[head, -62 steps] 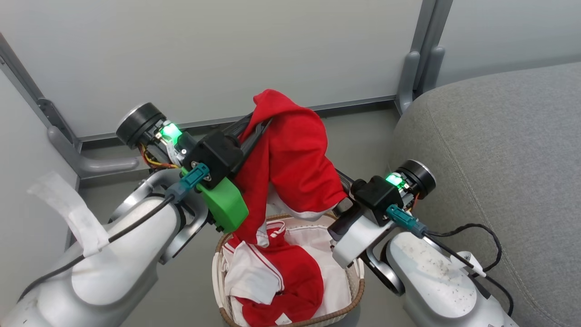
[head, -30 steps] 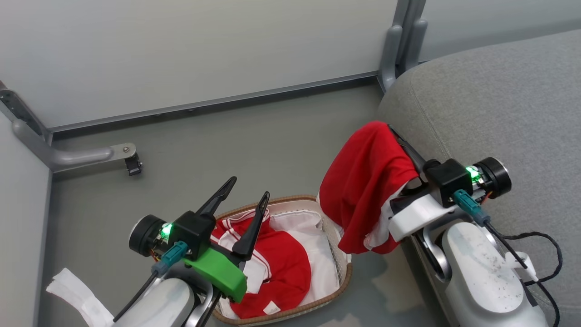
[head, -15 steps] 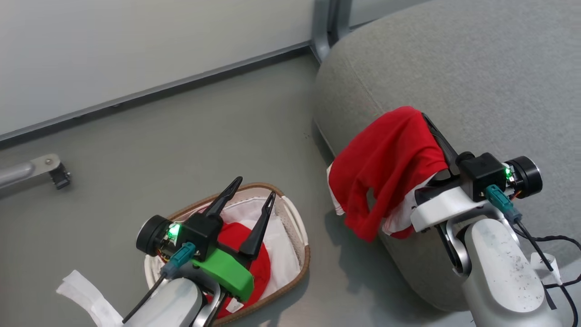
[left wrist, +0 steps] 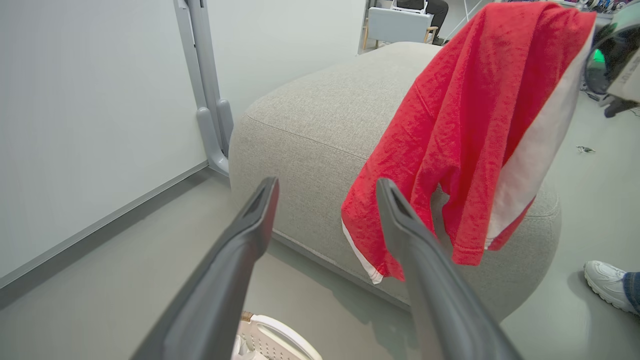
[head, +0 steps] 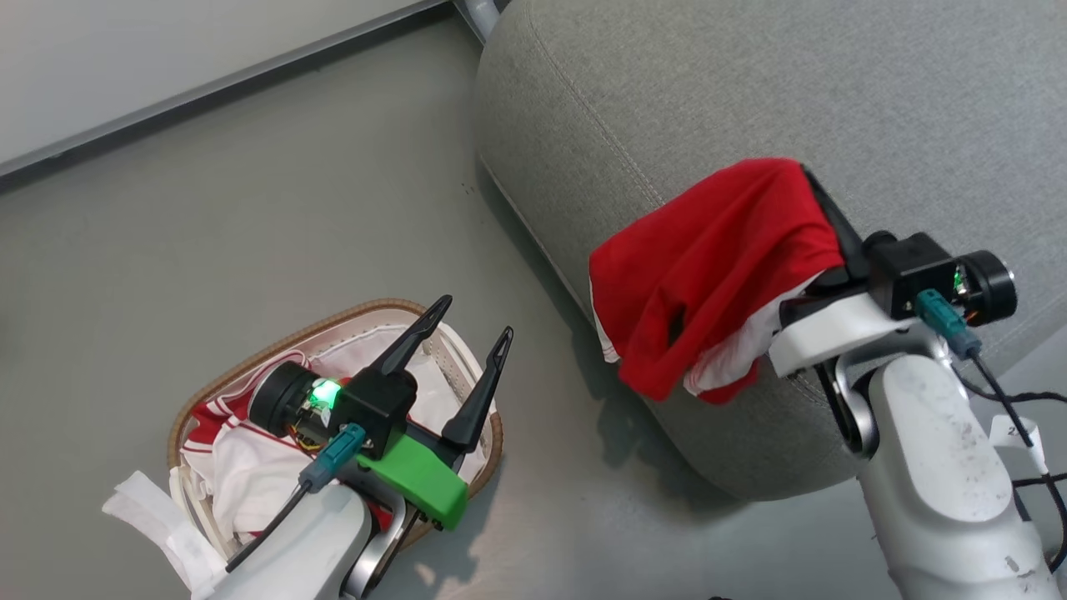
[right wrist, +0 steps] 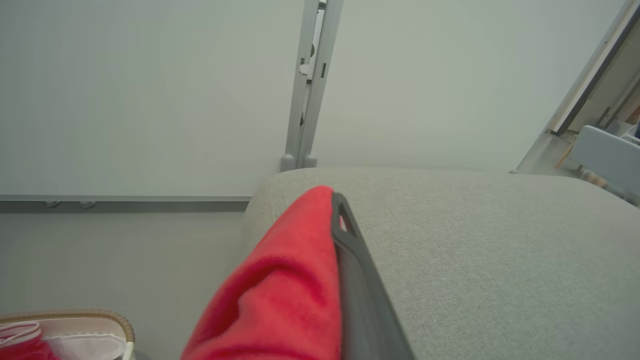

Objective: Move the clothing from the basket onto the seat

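Observation:
A red garment with white trim hangs over my right gripper, which is shut on it above the near edge of the grey seat. In the right wrist view the red cloth covers one finger and the other dark finger lies bare beside it. The oval basket stands on the floor at the lower left, with more red and white clothing inside. My left gripper is open above the basket's right end, holding nothing. In the left wrist view the hanging garment shows in front of the seat.
Grey floor lies between the basket and the seat. A pale wall with a metal post runs behind them. A person's white shoe stands on the floor to the right of the seat's near end. A white liner cloth lines the basket.
The head camera has swung right. My right gripper has carried the red garment from above the basket to over the seat's edge. My left gripper let go of it and stays open over the basket.

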{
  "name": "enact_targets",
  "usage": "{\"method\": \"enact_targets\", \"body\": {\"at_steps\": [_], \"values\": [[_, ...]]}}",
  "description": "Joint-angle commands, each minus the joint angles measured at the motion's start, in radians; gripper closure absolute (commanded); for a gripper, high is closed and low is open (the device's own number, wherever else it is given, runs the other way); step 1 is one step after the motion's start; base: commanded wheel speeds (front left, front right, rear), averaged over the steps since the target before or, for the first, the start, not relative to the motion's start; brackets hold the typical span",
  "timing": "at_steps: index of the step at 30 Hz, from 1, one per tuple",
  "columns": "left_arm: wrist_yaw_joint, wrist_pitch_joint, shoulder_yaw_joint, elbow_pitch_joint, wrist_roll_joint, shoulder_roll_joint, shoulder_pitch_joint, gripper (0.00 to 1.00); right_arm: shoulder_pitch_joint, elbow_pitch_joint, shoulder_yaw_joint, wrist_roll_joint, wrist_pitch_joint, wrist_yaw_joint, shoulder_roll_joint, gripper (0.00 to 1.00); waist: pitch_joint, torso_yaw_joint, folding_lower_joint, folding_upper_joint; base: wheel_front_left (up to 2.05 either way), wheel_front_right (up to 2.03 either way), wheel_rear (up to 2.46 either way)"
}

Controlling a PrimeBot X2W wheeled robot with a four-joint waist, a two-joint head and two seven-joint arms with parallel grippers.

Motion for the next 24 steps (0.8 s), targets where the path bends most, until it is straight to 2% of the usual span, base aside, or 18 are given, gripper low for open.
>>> {"method": "enact_targets", "body": {"at_steps": [1,7,13,20,24], "values": [[0.003,-0.001,0.004,-0.001,0.008,0.011,-0.018,0.00,-0.034,0.010,-0.021,-0.015,-0.001,-0.001,-0.003,1.00,0.035,-0.001,0.0000,-0.0001,0.00,0.00,0.00],[0.004,0.005,0.000,-0.020,0.026,0.020,-0.044,0.00,-0.190,0.063,-0.094,-0.073,-0.001,-0.001,-0.005,1.00,0.090,0.056,0.0000,-0.0001,0.00,0.00,0.00],[0.009,0.013,0.001,-0.053,0.039,0.026,-0.080,0.00,-0.415,0.131,-0.159,-0.114,-0.001,-0.001,-0.075,1.00,0.154,0.128,0.0000,-0.0001,0.00,0.00,0.00],[0.000,0.012,-0.014,-0.096,0.068,0.006,-0.139,0.00,-0.683,0.286,-0.211,-0.176,0.023,-0.001,-0.271,1.00,0.240,0.232,0.0000,-0.0001,0.00,0.00,0.00],[-0.004,0.012,-0.026,-0.107,0.088,-0.006,-0.164,0.00,-0.768,0.357,-0.255,-0.203,0.044,-0.001,-0.349,1.00,0.286,0.288,0.0000,-0.0001,0.00,0.00,0.00]]}}
